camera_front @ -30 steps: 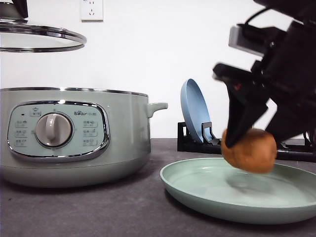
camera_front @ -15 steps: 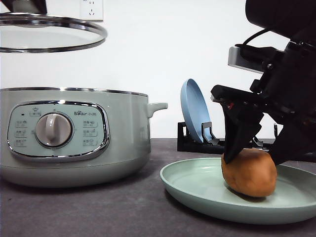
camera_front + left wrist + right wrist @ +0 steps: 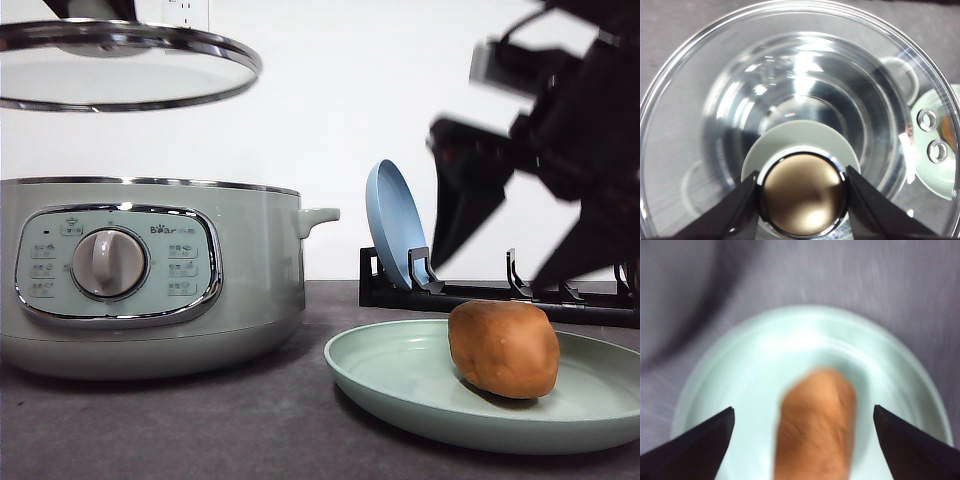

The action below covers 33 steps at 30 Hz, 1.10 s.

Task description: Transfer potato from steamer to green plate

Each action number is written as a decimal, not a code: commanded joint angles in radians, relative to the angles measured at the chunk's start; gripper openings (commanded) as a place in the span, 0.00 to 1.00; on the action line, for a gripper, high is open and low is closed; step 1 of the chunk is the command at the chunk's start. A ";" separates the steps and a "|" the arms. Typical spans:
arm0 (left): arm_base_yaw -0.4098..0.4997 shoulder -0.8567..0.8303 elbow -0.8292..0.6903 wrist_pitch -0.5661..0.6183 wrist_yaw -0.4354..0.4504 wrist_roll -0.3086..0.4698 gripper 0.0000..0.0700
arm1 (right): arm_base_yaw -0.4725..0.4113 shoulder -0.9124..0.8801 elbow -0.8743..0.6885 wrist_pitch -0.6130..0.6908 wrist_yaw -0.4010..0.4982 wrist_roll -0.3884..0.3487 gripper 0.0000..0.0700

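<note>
The right end effector (image 3: 520, 235) hangs above the plate with its two black fingers (image 3: 695, 447) spread wide and nothing between them; it is released and clear of the load. Directly beneath it, the smooth orange-brown oval potato (image 3: 503, 348) rests on the wide, shallow, pale mint-green round plate (image 3: 400, 385), toward the plate's right half, and nothing holds it. The plate sits on the dark grey counter (image 3: 200, 430) near its front edge, just beside the large, round, sage-green electric steamer (image 3: 150, 275), which occupies the counter's left side. Behind the plate, a black dish rack (image 3: 480, 295) holds an upright blue plate (image 3: 393, 222).

The left end effector (image 3: 802, 200) is clamped on the chrome-capped knob (image 3: 802, 195) of the round glass lid (image 3: 125, 65), holding it in the air above the open steamer.

Judgement: the transfer itself appears complete, since the potato lies on the green plate and is released. What may remain is withdrawing the right arm and lowering the lid back onto the steamer.
</note>
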 commanded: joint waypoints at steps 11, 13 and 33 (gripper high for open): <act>-0.031 0.115 0.043 0.055 0.002 0.014 0.00 | 0.009 -0.189 0.033 -0.036 0.005 -0.033 0.80; -0.031 0.128 0.043 0.056 0.001 0.016 0.00 | 0.009 -0.210 0.033 -0.046 0.005 -0.033 0.80; -0.031 0.204 0.043 0.072 0.001 0.024 0.00 | 0.009 -0.241 0.033 -0.086 0.025 -0.040 0.80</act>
